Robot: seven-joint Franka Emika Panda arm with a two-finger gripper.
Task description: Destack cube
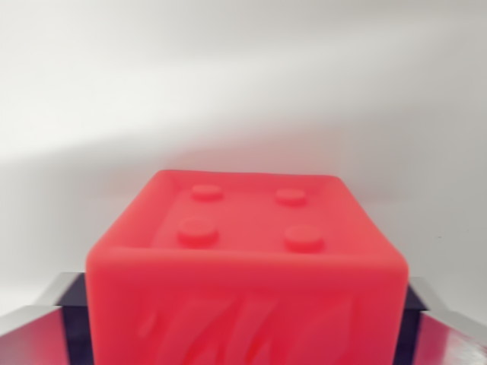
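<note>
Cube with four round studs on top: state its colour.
The studded plastic cube is bright red all over, studs included; the wrist view, the only one, shows it.

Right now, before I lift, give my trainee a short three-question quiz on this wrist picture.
1. True or false: the top face of the red cube carries four round studs.
2. Multiple choice: where do the tool fingers show? A) above the cube; B) at the wrist view's lower left and lower right, flanking the cube; C) nowhere.
3. Short answer: can a second cube below the red one be seen here?

Key:
1. True: two rows of two studs.
2. B.
3. No; the red cube fills the lower frame, and only the pale surface shows behind it.
</note>
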